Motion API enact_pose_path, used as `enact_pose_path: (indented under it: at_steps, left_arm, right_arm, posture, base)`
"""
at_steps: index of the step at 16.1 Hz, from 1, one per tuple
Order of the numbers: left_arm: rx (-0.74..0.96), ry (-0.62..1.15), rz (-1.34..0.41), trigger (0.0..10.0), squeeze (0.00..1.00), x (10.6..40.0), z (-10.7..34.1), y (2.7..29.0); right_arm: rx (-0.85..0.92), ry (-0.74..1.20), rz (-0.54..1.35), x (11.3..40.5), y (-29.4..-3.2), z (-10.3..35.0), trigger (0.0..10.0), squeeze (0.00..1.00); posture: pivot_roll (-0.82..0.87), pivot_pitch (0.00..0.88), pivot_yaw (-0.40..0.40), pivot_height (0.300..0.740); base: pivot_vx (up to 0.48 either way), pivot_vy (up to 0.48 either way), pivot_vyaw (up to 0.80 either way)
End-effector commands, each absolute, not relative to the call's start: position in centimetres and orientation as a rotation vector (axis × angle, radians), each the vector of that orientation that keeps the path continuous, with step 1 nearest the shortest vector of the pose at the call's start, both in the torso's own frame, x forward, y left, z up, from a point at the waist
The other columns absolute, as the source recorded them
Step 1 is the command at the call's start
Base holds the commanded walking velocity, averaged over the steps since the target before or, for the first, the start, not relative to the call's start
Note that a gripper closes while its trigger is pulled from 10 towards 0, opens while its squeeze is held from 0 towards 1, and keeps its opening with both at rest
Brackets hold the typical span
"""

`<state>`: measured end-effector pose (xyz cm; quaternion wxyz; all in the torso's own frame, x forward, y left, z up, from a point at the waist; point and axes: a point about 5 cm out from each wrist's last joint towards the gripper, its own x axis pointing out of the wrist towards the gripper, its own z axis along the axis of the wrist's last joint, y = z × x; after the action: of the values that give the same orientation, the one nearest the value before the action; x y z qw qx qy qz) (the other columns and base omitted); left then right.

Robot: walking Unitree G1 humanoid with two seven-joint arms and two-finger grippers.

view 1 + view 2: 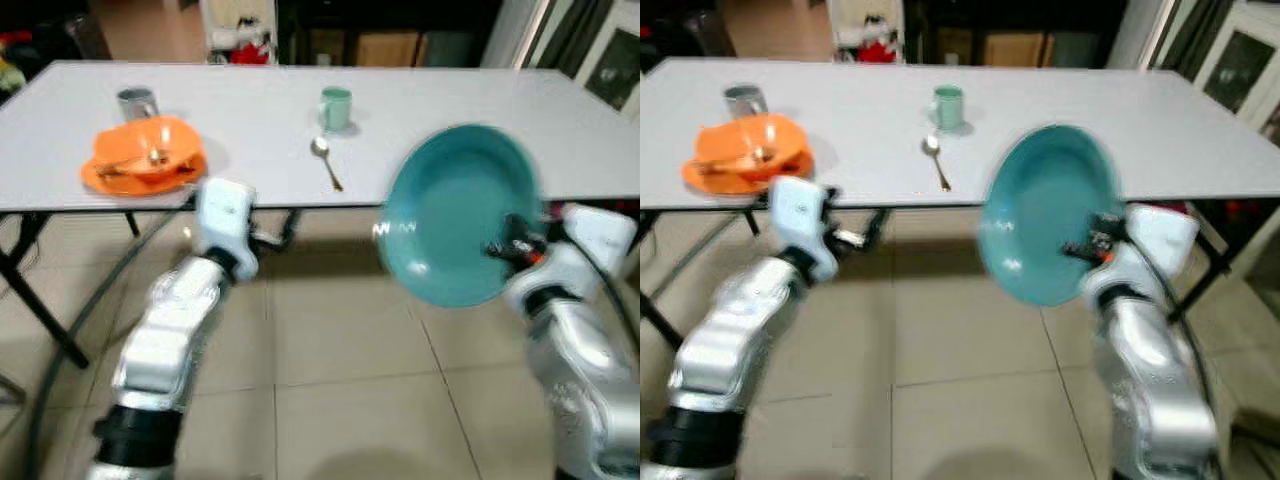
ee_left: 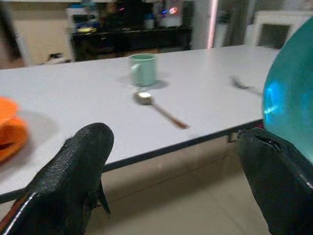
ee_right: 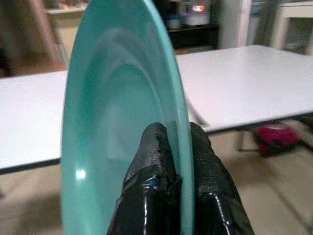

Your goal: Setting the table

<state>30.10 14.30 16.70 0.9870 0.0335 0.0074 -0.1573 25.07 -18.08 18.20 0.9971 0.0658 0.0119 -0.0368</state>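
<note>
We see the right gripper (image 3: 173,147) clamped on the rim of a teal plate (image 1: 455,210), held on edge before the white table (image 1: 560,120); the left gripper (image 2: 171,171), fingers apart and empty, is raised near the table's front edge. The table carries an orange bowl (image 1: 145,155), a metal cup (image 1: 136,101), a green mug (image 1: 336,107) and a spoon (image 1: 326,160), above a beige tiled floor (image 1: 340,380).

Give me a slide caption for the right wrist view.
Right gripper pinches the rim of an upright teal plate before the white table.
</note>
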Motion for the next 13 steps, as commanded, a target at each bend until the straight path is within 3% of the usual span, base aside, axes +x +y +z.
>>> enact_pose_path:
  at_steps: [1, 6, 13]
  left_arm:
    - [0.063, 0.0, -0.348, 10.0, 0.0, 30.15, 17.0, 13.34]
    - [0.068, -0.003, -0.355, 10.0, 0.0, 30.23, 17.04, 13.31]
    - [0.08, 0.0, -0.37, 10.0, 0.0, 30.24, 16.92, 13.17]
  right_arm:
    - [0.119, -0.012, -0.111, 24.75, -18.94, 18.89, 10.0, 0.0]
    - [0.128, -0.016, -0.112, 24.73, -18.89, 18.93, 10.0, 0.0]
    - [0.129, -0.02, -0.123, 24.66, -18.89, 18.95, 10.0, 0.0]
  posture:
    - [0.0, 0.0, -0.031, 0.74]
    - [0.0, 0.0, -0.029, 0.74]
    - [0.0, 0.0, -0.013, 0.74]
  base:
    - [0.326, 0.0, 0.0]
    - [0.323, 0.0, -0.53]
    - [0.322, 0.0, 0.0]
